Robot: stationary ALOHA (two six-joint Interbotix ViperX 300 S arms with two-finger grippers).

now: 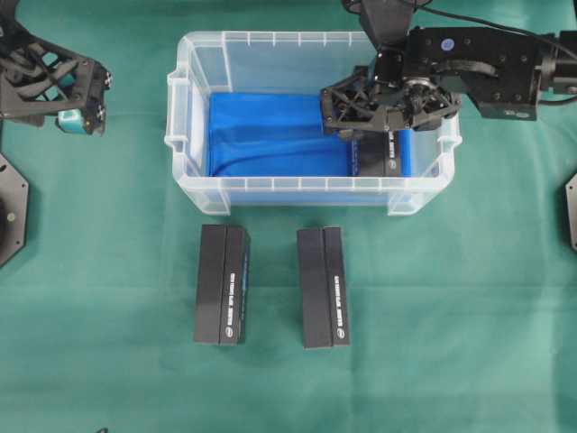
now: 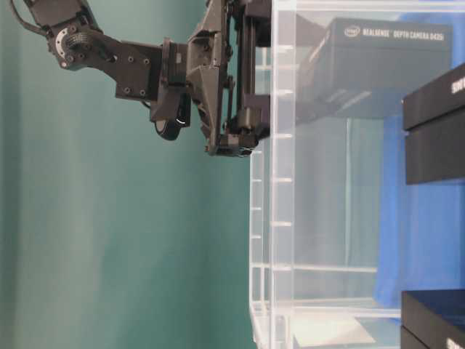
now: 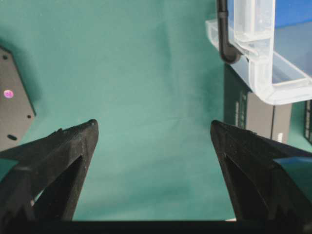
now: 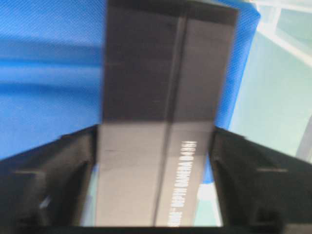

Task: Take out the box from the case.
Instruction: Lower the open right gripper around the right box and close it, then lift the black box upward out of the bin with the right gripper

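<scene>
The case point(image 1: 270, 190) is a clear plastic bin with a blue lining, standing at the middle back of the green cloth. A black box point(image 1: 383, 155) with white lettering stands at its right end. My right gripper point(image 1: 379, 128) reaches down into the case from the right. In the right wrist view its fingers point(image 4: 73, 161) press both long sides of the box point(image 4: 161, 73), so the right gripper point(image 4: 153, 130) is shut on it. The table-level view shows the box point(image 2: 385, 65) through the case wall point(image 2: 280, 218). My left gripper point(image 1: 77, 117) hovers at the far left, open and empty point(image 3: 153, 127).
Two black boxes point(image 1: 222, 284) point(image 1: 324, 287) lie side by side on the cloth in front of the case. One of them point(image 3: 258, 114) and the case corner point(image 3: 273, 87) show in the left wrist view. Black base plates sit at the left point(image 1: 9, 207) and right point(image 1: 570, 212) edges.
</scene>
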